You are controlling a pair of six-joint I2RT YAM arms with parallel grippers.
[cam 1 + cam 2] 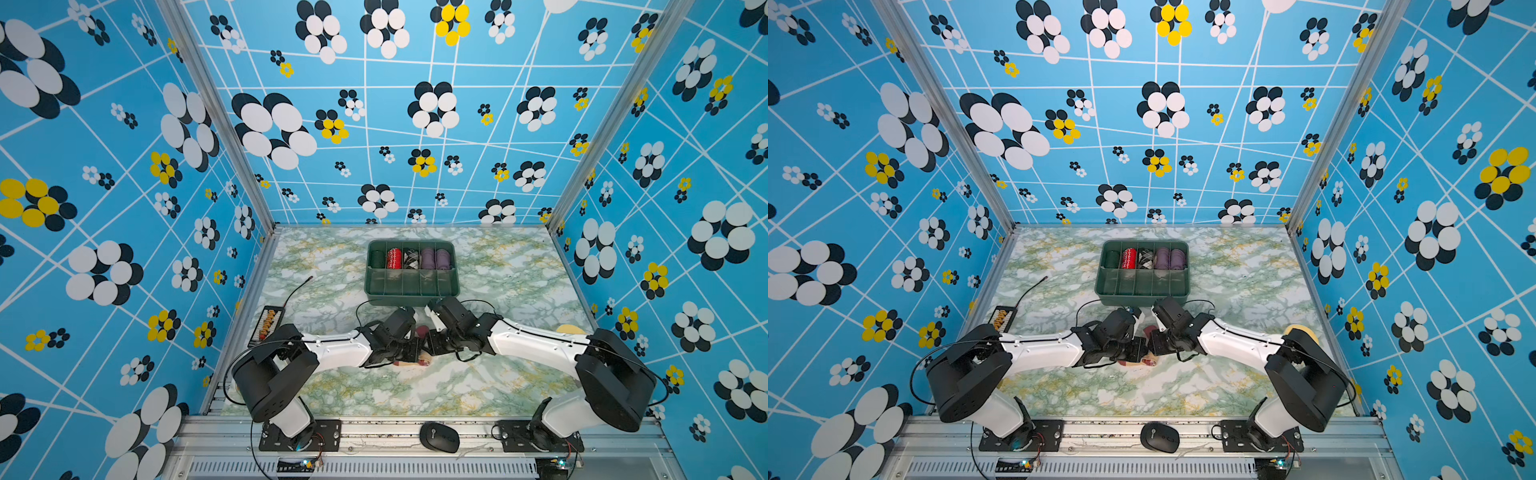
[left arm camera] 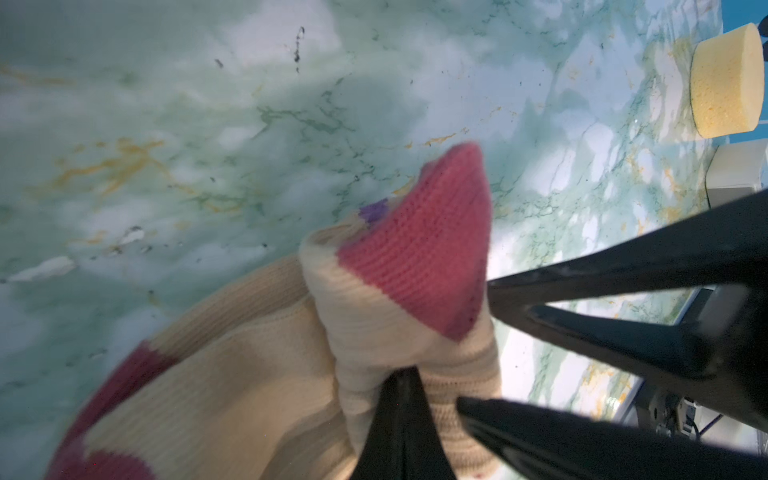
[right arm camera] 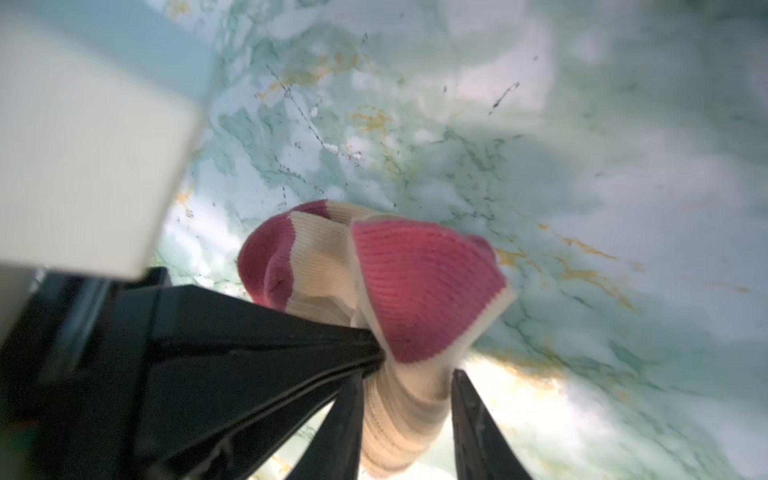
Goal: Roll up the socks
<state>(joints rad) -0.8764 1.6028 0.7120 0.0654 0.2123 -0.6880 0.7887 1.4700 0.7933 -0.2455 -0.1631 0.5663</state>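
Near the tabletop's [image 1: 478, 386] front-centre, left gripper [image 2: 401, 384] clamps the socks [image 2: 415, 270] steady; right gripper [image 3: 409, 374] straddles them, jaws parted, seemingly to regrip.

— Where's the bench [image 1: 415, 395] open?
— Along the front edge, and at both back corners.
— What blocks the middle?
— The left arm [image 1: 332, 349] and right arm [image 1: 532, 343] meet over the socks [image 1: 413, 362]. Just behind them stands a green divided tray [image 1: 411, 291].
— The sides?
— A yellow sponge [image 2: 725, 83] by the right edge, a black device [image 1: 268, 324] by the left.
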